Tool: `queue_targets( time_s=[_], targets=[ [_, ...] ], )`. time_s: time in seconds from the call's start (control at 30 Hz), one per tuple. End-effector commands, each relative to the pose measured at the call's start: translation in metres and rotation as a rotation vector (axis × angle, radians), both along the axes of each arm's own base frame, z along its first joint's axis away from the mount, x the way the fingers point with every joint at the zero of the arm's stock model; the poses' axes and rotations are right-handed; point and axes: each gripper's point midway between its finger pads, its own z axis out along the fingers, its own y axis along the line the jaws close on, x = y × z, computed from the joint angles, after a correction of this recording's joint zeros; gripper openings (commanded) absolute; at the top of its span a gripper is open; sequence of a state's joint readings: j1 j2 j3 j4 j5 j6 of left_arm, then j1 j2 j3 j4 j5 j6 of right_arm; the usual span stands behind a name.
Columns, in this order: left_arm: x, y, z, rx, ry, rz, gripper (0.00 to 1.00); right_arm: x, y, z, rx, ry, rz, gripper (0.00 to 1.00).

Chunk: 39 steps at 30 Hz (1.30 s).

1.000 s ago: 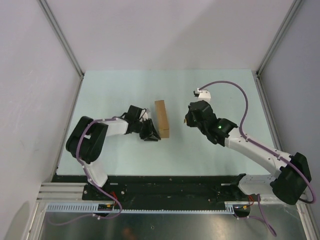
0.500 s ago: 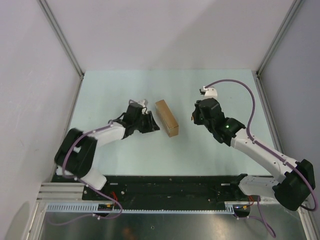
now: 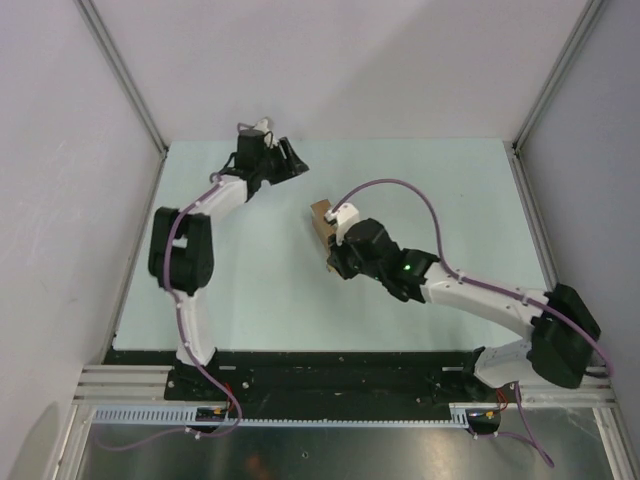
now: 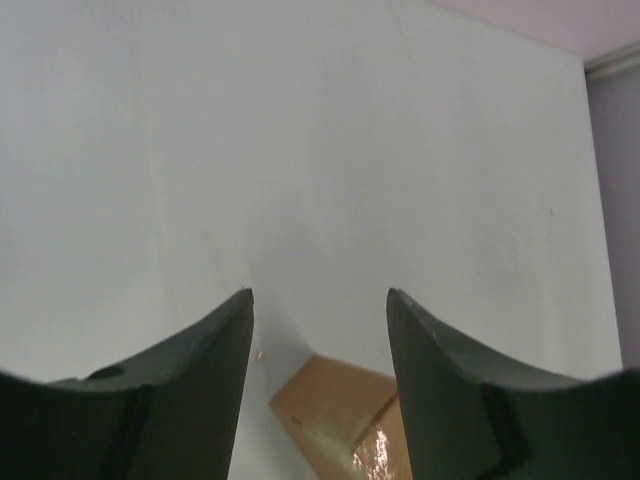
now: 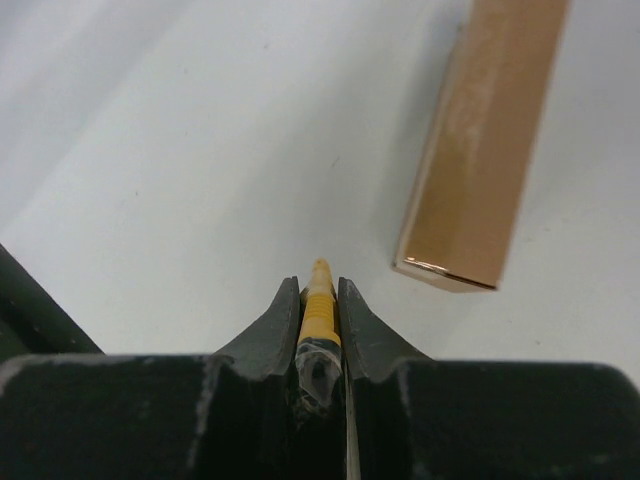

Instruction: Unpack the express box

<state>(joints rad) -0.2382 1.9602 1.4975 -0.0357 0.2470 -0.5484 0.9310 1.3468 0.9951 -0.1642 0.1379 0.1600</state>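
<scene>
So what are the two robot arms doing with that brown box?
They are getting ready to open it. The right gripper is squeezed shut on a thin yellow knife, with its tip close to the end of the express box but not touching it. The box lies on the table and looks closed. The left gripper is open and holds nothing, off toward the far side of the table, away from the box.

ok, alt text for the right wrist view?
The right gripper is shut on a slim yellow tool that points forward over the pale table. The brown express box lies flat at upper right, apart from the tool's tip.
</scene>
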Motion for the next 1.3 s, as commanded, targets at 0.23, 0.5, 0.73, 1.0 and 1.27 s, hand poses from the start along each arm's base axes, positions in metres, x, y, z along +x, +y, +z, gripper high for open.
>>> queue_targets(
  time_s=[0.23, 0.5, 0.73, 1.0, 1.27],
  targets=[
    [-0.002, -0.088, -0.051, -0.2, 0.141, -0.425, 0.5, 0.032, 0.035, -0.036, -0.083, -0.163, -0.085, 0.0],
    [-0.032, -0.096, -0.072, -0.205, 0.169, -0.556, 0.43, 0.042, 0.014, -0.058, -0.183, -0.164, -0.228, 0.0],
    [-0.053, -0.097, -0.069, -0.196, 0.151, -0.63, 0.41, 0.035, -0.011, -0.072, -0.261, -0.111, -0.239, 0.0],
    [-0.092, -0.082, -0.082, -0.144, 0.183, -0.631, 0.37, 0.023, -0.039, -0.076, -0.237, -0.074, -0.292, 0.0],
    [-0.129, -0.065, -0.082, -0.111, 0.21, -0.603, 0.37, 0.017, -0.071, -0.073, -0.176, -0.037, -0.366, 0.0]
  ],
)
